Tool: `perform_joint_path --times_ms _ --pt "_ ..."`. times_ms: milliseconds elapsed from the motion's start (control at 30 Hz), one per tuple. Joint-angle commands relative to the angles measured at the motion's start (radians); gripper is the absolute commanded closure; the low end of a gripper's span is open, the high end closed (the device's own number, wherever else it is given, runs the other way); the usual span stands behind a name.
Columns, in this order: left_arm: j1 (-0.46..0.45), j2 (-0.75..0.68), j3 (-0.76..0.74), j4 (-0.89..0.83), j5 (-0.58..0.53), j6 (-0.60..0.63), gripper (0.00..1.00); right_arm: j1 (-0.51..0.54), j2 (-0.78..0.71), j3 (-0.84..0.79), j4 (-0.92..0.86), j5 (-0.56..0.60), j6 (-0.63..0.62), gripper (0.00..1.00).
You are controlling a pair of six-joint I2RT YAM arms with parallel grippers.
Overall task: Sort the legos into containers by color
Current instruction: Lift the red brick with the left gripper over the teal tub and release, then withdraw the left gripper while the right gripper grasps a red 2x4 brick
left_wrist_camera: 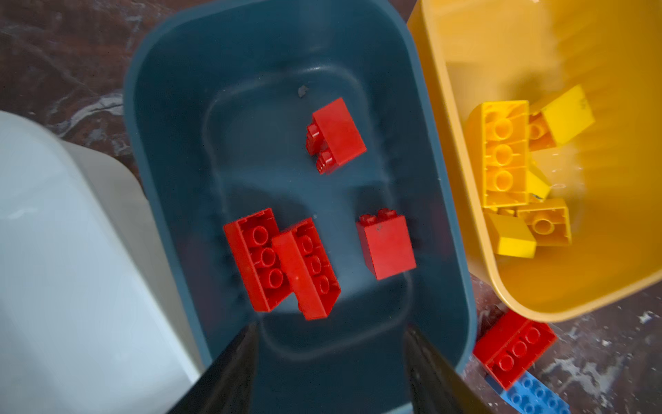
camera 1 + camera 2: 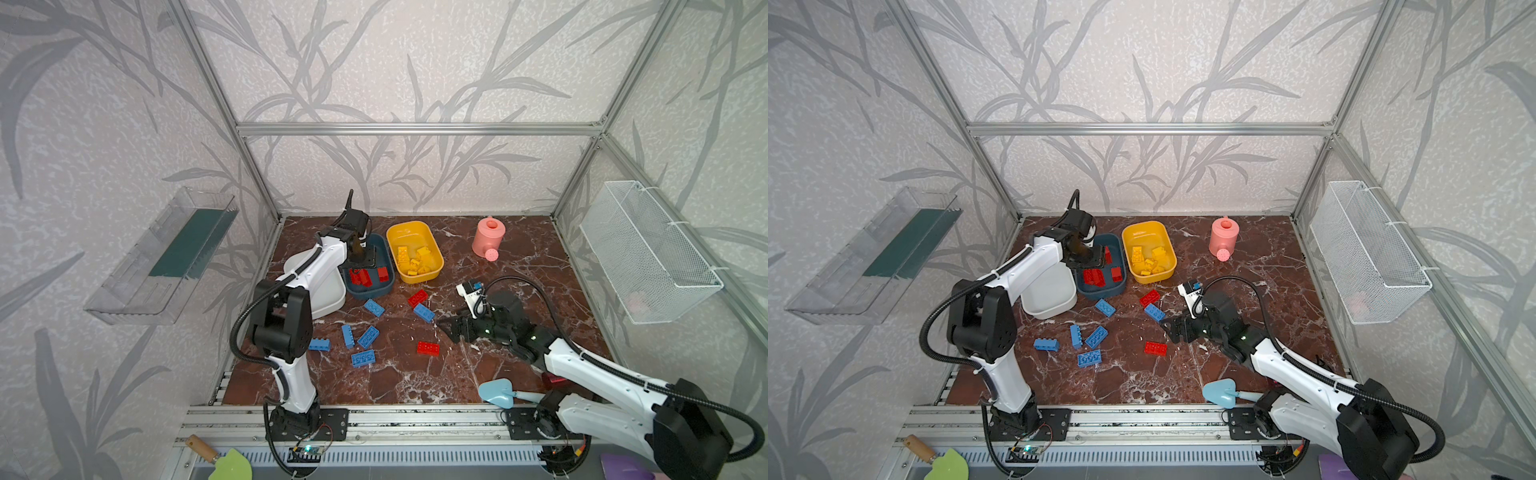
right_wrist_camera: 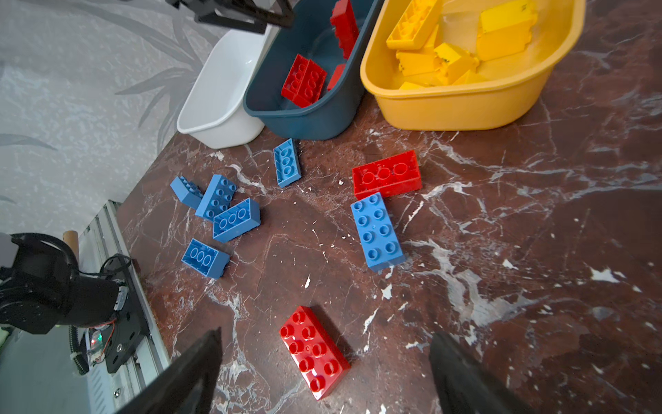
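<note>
Empty white plastic tub (image 2: 330, 297) at 10 o'clock of the marble table (image 2: 519, 249): only home left for loose blue studded bricks (image 2: 368, 336) at 8; risk they land in the dark teal plastic tub (image 2: 370, 293) at 11, which holds red bricks (image 1: 387, 247). Left hand (image 1: 331, 333) hovers over it, spread, empty. Yellow plastic tub (image 2: 417, 279) at 12, w/ yellow bricks (image 1: 505, 154). Right hand (image 3: 325, 337), spread, near flat red 2x4 brick (image 3: 314, 351) at 6: may skid. Hands could clash if both go to 11.
</note>
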Motion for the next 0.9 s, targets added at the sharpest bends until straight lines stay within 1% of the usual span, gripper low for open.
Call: perform_joint_path --times_ms 0,100,233,367,467,567,633,767,833,867 --pt "0.003 -0.183 -0.050 -0.023 0.084 -0.018 0.32 0.059 0.077 0.066 -0.050 0.006 -0.097 0.04" --pt "-0.007 -0.337 -0.141 -0.022 0.125 -0.041 0.31 0.103 0.170 0.123 -0.087 -0.002 -0.172 0.01" --pt "-0.011 -0.567 -0.315 -0.010 0.170 -0.041 0.29 0.119 0.279 0.190 -0.122 -0.043 -0.238 0.00" --pt "-0.011 -0.800 -0.484 -0.001 0.176 -0.042 0.28 0.120 0.356 0.243 -0.149 -0.079 -0.280 0.00" --pt "-0.011 -0.953 -0.581 0.009 0.158 -0.042 0.27 0.120 0.404 0.260 -0.148 -0.080 -0.300 0.00" --pt "-0.011 -1.041 -0.624 -0.016 0.150 -0.033 0.27 0.120 0.448 0.280 -0.157 -0.085 -0.315 0.00" --pt "-0.011 -1.066 -0.643 -0.030 0.149 -0.029 0.27 0.121 0.472 0.293 -0.168 -0.093 -0.323 0.00" --pt "-0.011 -1.089 -0.677 -0.026 0.159 -0.029 0.27 0.133 0.510 0.308 -0.211 -0.099 -0.329 0.03" --pt "-0.011 -1.095 -0.681 -0.019 0.164 -0.028 0.27 0.154 0.516 0.304 -0.225 -0.080 -0.328 0.04" --pt "-0.011 -1.097 -0.681 -0.016 0.166 -0.027 0.27 0.171 0.514 0.303 -0.236 -0.050 -0.323 0.04"
